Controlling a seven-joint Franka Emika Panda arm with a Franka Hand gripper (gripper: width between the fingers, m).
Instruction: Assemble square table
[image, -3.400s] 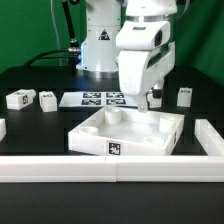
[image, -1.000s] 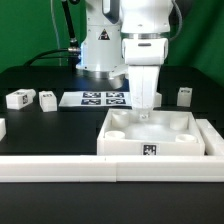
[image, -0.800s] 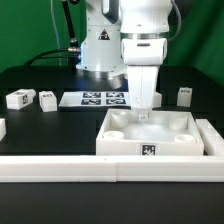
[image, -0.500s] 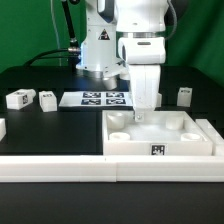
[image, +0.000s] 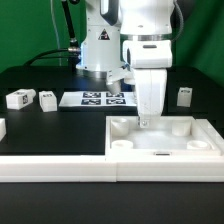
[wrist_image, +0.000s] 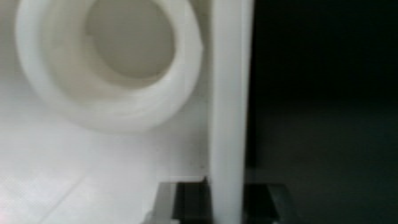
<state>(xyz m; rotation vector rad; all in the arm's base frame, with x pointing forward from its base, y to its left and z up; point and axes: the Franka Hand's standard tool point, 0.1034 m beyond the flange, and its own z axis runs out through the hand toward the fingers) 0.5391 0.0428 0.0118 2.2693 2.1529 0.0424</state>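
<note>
The white square tabletop (image: 160, 145) lies flat on the black table at the exterior view's right front, tucked against the white rail. Round leg sockets show in its corners. My gripper (image: 146, 121) reaches straight down over its far rim and is shut on that rim. In the wrist view the rim (wrist_image: 228, 110) runs as a white strip between my dark fingers (wrist_image: 189, 203), with one round socket (wrist_image: 107, 55) beside it. Three white tagged legs lie loose: two (image: 18, 99) (image: 47, 99) at the left and one (image: 184, 96) at the right.
The long white rail (image: 60, 166) runs along the front, and its side wall (image: 214, 134) stands at the right. The marker board (image: 100, 99) lies flat at the back centre before the robot base. Another white piece (image: 2, 128) shows at the left edge.
The tabletop has slid with my gripper to the exterior view's right and toward the front rail, turning square to it. The tag on its front side is now hidden behind the rail.
</note>
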